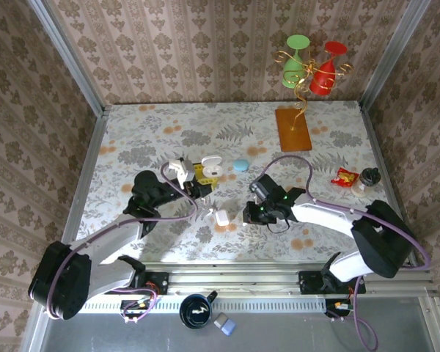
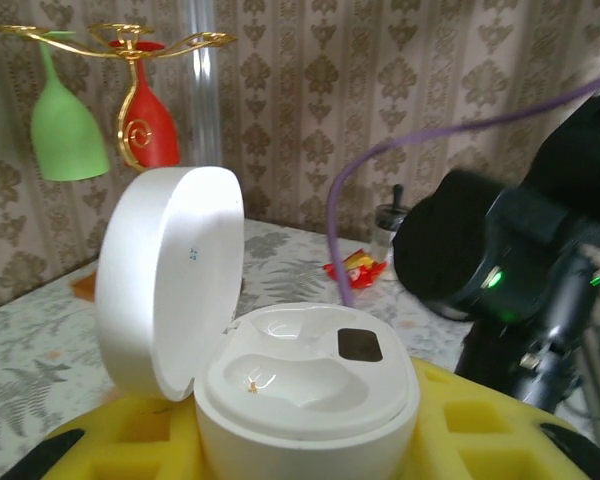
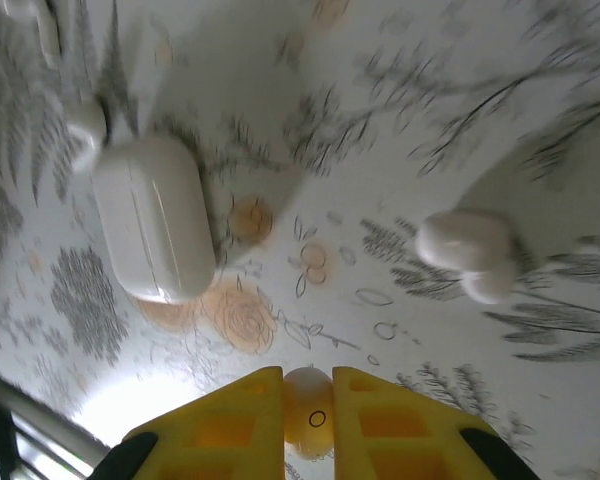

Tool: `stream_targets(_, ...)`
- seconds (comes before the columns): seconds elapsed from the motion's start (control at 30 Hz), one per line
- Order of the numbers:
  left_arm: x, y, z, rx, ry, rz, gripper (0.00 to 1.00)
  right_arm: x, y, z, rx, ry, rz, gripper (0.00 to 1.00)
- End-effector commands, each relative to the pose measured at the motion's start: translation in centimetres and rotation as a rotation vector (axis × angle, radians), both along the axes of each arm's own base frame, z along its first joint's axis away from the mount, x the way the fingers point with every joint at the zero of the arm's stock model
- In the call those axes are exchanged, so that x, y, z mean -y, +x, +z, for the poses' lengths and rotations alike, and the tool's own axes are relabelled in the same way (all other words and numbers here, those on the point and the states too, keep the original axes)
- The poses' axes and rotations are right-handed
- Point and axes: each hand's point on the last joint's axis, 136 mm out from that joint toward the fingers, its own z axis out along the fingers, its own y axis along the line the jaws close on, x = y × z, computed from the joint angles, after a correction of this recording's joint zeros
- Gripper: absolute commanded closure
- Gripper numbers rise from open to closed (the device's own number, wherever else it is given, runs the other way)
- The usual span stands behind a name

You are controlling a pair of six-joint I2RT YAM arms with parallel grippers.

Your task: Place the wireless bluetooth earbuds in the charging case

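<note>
Progress: nothing seated yet — charging case (image 2: pixel 310 385) stands lid-up, both wells bare.
Left claw (image 1: pixel 200 177): mine, clamped on that case's base.
Right claw (image 3: pixel 307 420): pinched on a white earbud, low over the desk (image 3: pixel 380 120).
Another earbud: loose on the desk, near my right fingers — unlifted.
Unclear: blur hides whether that white lump is one bud or two.

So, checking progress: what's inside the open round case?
The case holds empty moulded wells, a dark square patch and an orange speck; its near rim covers the wells' front.
</note>
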Motion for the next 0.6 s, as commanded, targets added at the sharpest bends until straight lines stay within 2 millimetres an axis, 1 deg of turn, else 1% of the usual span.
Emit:
stream_targets(0.0,0.4,1.9,-1.0,0.087,0.085,0.13,0.78,3.7,1.2,1.3,0.027,-0.168,-0.187,0.85)
stream_targets(0.07,0.7,2.2,-1.8,0.115,0.118,0.166,0.78,4.7,1.4,1.7,0.029,-0.215,-0.229,0.85)
stream_targets(0.13,1.1,2.4,-2.7,0.119,0.146,0.181,0.78,4.7,1.9,2.3,0.052,-0.22,-0.232,0.85)
stream_targets(0.27,1.8,2.7,-4.2,0.114,0.167,0.199,0.78,5.4,2.5,3.1,0.069,-0.247,-0.273,0.86)
stream_targets(0.3,1.9,2.8,-4.6,0.114,0.173,0.203,0.78,5.4,2.6,3.3,0.069,-0.244,-0.28,0.86)
stream_targets(0.33,2.2,2.8,-5.0,0.114,0.181,0.199,0.78,5.3,2.7,4.2,0.086,-0.22,-0.287,0.86)
stream_targets(0.47,3.1,2.8,-6.9,0.116,0.229,0.184,0.78,5.0,2.9,5.6,0.104,-0.171,-0.303,0.86)
stream_targets(0.57,3.8,2.6,-7.8,0.114,0.234,0.162,0.78,4.4,3.3,7.0,0.125,-0.115,-0.309,0.86)
